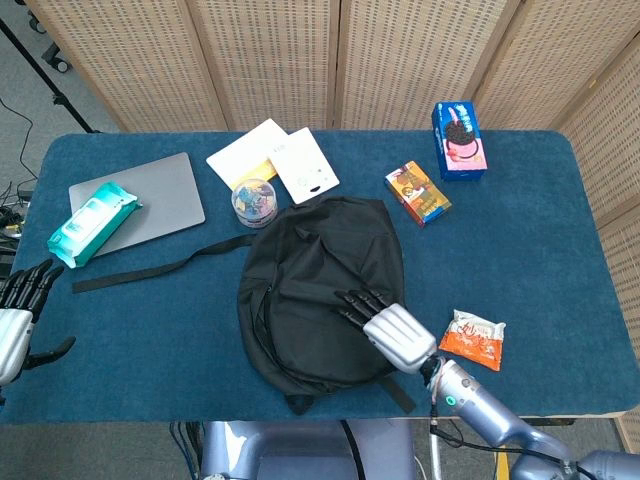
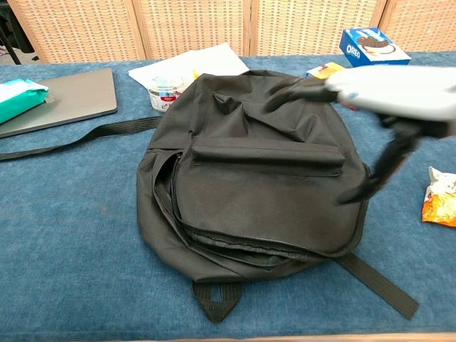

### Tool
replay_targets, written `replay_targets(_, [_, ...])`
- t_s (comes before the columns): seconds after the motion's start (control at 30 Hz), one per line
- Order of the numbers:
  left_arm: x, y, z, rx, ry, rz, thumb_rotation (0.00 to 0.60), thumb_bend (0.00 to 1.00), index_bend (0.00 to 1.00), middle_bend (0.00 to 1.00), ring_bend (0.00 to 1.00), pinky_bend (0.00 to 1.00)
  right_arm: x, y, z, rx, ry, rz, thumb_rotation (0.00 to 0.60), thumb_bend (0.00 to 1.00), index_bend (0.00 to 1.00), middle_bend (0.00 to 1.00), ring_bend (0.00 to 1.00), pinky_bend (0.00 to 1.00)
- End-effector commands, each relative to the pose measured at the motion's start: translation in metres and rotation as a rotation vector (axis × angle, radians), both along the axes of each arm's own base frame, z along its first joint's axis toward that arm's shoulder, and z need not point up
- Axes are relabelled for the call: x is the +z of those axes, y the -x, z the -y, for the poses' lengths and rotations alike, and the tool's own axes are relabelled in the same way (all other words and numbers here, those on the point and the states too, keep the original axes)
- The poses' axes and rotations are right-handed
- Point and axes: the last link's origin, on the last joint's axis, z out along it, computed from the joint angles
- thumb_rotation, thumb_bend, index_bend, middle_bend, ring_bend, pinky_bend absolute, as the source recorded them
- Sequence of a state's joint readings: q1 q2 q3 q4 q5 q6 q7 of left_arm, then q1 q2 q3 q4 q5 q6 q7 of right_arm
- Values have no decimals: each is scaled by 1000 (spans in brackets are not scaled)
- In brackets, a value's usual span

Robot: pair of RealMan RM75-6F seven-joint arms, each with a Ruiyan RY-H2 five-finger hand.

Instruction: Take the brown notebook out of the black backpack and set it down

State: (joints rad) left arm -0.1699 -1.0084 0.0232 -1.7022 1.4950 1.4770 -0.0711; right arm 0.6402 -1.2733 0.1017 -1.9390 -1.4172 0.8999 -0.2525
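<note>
A: Your right robot hand (image 1: 392, 328) hovers over the soft black fabric backpack (image 1: 318, 290), fingers spread, holding nothing.

B: The brown notebook? Hidden; you can't see it through the backpack's part-open zip.

A: Your left robot hand (image 1: 18, 318), cut off left of the backpack, is spread too.

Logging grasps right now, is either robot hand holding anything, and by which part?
Nothing is held. The right robot hand hovers open above the black backpack; the left robot hand is open at the table edge.
</note>
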Motion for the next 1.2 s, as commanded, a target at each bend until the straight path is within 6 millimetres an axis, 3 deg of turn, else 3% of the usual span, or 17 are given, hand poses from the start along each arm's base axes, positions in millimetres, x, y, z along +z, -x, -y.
replay_targets(0.03, [1,1,-1,4,-2,3,600,202,0,0,0,0,-23,-25,-3,28,-59,10,600,0,111,0,0,0])
replay_targets(0.2, [3,2,-1,8,-5,6,600,202,0,0,0,0,-51,-45,0,28,-83,10,600,0,111,0,0,0])
replay_targets(0.6, [3,4,0,15,-3,7,600,203,0,0,0,0,-82,-64,-11,9,-65,-7,600,0,111,0,0,0])
replay_targets(1.03, [4,3,1,10,-3,11,600,203,0,0,0,0,-97,-51,-11,-8,-11,-114,600,0,111,0,0,0])
replay_targets(1.2, [3,3,0,11,-3,10,600,202,0,0,0,0,-98,-45,-10,35,47,-169,600,0,157,0,27,24])
